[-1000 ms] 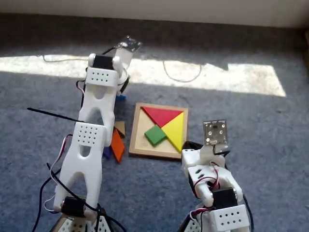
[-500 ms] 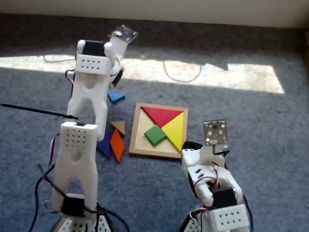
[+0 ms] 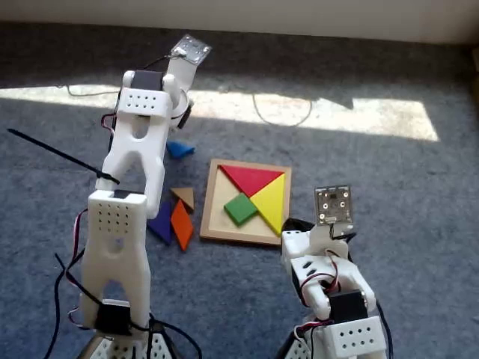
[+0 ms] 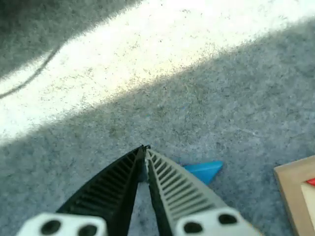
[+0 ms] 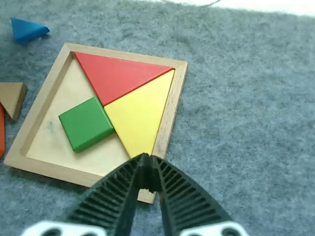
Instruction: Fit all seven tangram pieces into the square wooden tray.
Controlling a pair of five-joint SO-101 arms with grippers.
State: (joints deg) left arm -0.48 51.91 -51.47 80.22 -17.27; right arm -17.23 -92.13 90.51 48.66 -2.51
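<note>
L gripper (image 4: 146,153) pinched closed by blue triangle (image 4: 203,170), far-left of tray (image 3: 207,202): could shove it, not grab. R gripper (image 5: 146,160) closed, empty.

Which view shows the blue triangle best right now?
The right wrist view: the blue triangle lies whole and uncovered on the carpet, apart from the tray. The left wrist view has it closer, but the left gripper hides one end. The high view shows it small, beside the left arm.
</note>
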